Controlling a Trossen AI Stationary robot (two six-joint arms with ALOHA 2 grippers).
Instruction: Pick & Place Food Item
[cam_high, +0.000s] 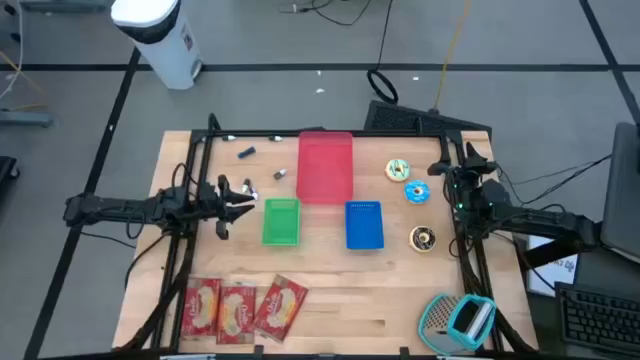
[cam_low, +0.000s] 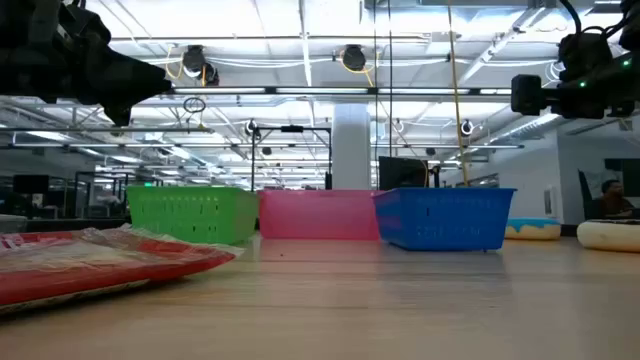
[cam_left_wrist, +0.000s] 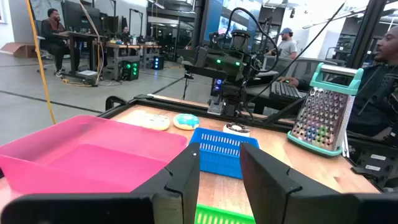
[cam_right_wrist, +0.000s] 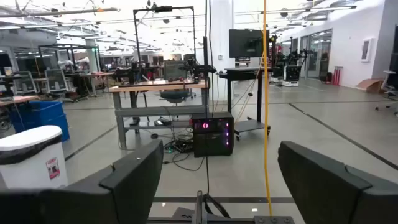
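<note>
Overhead, three donuts (cam_high: 399, 170), three red snack packets (cam_high: 240, 308), three baskets (cam_high: 281, 221); my left end effector (cam_high: 224, 195) half-spread, right end effector (cam_high: 446, 173) wide, both empty.

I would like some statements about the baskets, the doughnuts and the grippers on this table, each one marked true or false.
1. The green basket lies between the left gripper and the blue basket. True.
2. The right gripper holds a doughnut. False: its jaws are open and empty.
3. Three doughnuts lie near the right arm. True: yellow-sprinkled doughnut, blue doughnut, chocolate doughnut.
4. The pink tray holds a snack packet. False: it looks empty; the red snack packets lie at the table's front edge.
5. The grater stands inside the blue basket. False: it lies at the table's corner.
</note>
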